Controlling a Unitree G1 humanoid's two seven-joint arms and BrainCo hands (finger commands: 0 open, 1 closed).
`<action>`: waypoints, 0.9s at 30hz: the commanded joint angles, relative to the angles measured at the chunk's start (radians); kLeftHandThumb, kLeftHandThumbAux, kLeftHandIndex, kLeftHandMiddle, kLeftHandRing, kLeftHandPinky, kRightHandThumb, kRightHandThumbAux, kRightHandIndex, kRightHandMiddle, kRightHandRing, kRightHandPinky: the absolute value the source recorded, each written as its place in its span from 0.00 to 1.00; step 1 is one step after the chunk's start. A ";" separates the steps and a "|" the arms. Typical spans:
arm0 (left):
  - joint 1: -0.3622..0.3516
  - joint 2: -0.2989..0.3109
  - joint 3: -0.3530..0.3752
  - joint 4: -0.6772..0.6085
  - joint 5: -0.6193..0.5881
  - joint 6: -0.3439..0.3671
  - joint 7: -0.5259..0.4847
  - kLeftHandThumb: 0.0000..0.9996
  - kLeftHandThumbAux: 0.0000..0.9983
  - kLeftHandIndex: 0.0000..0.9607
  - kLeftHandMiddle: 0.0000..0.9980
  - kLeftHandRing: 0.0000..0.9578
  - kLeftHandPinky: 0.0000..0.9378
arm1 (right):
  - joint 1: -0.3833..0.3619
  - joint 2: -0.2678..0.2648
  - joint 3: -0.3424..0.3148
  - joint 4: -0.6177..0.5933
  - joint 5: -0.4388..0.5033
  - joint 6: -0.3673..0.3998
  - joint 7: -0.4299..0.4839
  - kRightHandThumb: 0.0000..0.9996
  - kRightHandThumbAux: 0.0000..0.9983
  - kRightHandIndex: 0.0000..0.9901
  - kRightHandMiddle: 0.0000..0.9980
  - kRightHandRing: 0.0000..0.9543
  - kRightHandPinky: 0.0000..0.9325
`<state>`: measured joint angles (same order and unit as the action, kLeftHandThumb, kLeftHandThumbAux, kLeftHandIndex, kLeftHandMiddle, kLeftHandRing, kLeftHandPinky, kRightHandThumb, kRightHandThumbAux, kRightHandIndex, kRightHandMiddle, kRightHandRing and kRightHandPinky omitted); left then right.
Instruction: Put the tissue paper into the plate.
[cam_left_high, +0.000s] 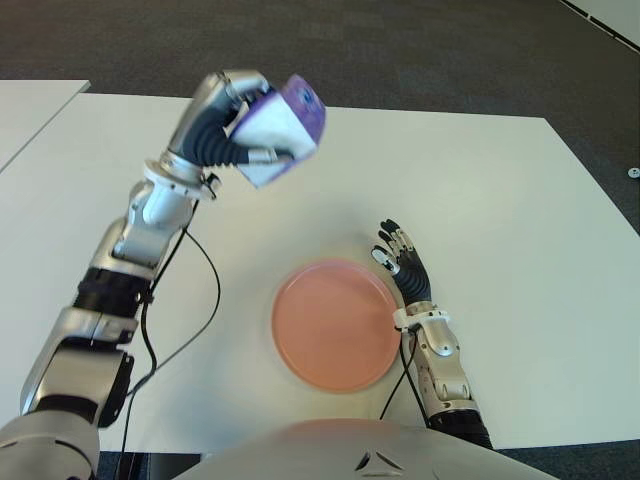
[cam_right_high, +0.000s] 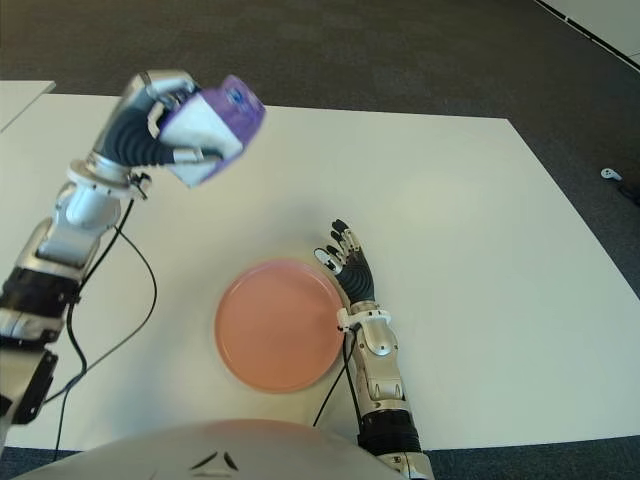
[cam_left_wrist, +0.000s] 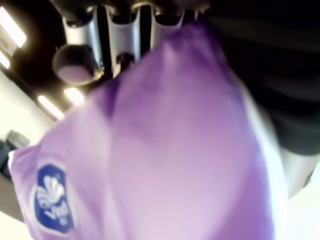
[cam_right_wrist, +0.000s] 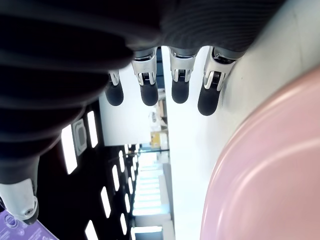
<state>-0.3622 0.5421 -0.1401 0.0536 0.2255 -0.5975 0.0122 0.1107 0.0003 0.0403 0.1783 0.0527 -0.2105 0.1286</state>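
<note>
My left hand (cam_left_high: 243, 130) is raised above the far left of the white table (cam_left_high: 500, 180), shut on a purple and white tissue pack (cam_left_high: 288, 130). The pack fills the left wrist view as a purple wrapper (cam_left_wrist: 165, 165) with a blue logo, my fingers (cam_left_wrist: 82, 45) curled over its edge. A round pink plate (cam_left_high: 335, 325) lies on the table near the front centre, well below and to the right of the pack. My right hand (cam_left_high: 402, 262) shows just right of the plate's rim, fingers (cam_right_wrist: 177, 82) stretched out and holding nothing.
A black cable (cam_left_high: 205, 300) loops over the table left of the plate. A second white table (cam_left_high: 30, 110) adjoins at the far left. Dark carpet (cam_left_high: 400, 50) lies beyond the far edge.
</note>
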 joint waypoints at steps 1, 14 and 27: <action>0.097 -0.012 -0.026 -0.102 -0.071 -0.023 -0.101 0.74 0.69 0.46 0.85 0.90 0.94 | 0.060 0.003 0.009 0.082 -0.005 0.073 0.001 0.00 0.56 0.00 0.00 0.00 0.00; 0.184 0.002 -0.089 -0.127 -0.310 -0.029 -0.412 0.74 0.69 0.46 0.83 0.87 0.88 | 0.058 0.002 0.007 0.086 -0.004 0.067 0.002 0.00 0.58 0.00 0.00 0.00 0.00; 0.227 0.019 -0.089 -0.121 0.015 -0.071 -0.439 0.73 0.70 0.46 0.83 0.87 0.87 | 0.053 0.010 0.006 0.105 -0.009 0.050 -0.009 0.00 0.57 0.00 0.00 0.00 0.00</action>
<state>-0.1543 0.5700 -0.2202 -0.0595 0.1932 -0.6716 -0.4368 0.1072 0.0055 0.0405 0.1953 0.0492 -0.2298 0.1247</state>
